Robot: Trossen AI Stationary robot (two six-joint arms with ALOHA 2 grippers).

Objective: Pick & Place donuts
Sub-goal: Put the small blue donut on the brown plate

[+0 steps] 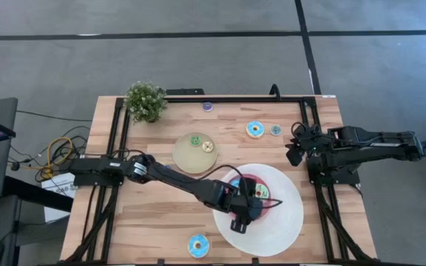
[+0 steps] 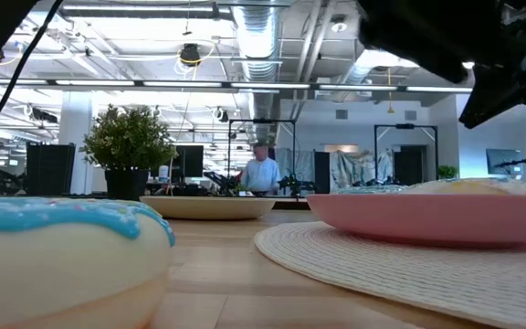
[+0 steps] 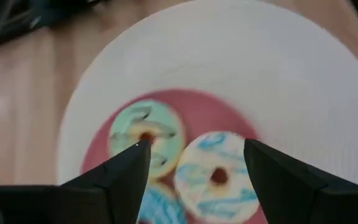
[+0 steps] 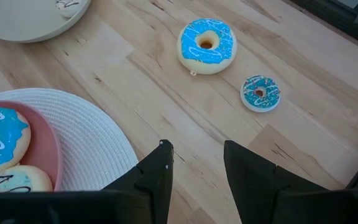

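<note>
Left gripper (image 1: 244, 219) hangs over the big white plate (image 1: 287, 222), at the pink centre's (image 3: 229, 112) 7 o'clock edge, fingers (image 3: 126, 174) spread and holding nothing. Between them in the wrist view lies a white donut (image 3: 217, 177) streaked with blue; a green one (image 3: 146, 132) sits just beside it at 10 o'clock, and a blue one (image 3: 160, 208) peeks out at 7 o'clock, all three on the pink centre.

Right gripper (image 1: 295, 151) waits at the table's 3 o'clock side, jaws parted and empty, fingers (image 4: 157, 177) above bare wood beside the plate's rim.

Toward 12 o'clock from the plate lie a blue donut (image 1: 254, 129) and a tiny blue one (image 1: 275, 130) just beside it. Another blue donut (image 1: 198, 244) lies near the 6 o'clock edge. A tiny purple one (image 1: 208, 106) rests near the 12 o'clock edge. The tan plate (image 1: 187, 157) at centre holds two tiny pieces (image 1: 201, 142). A potted plant (image 1: 145, 101) stands at 11 o'clock.
</note>
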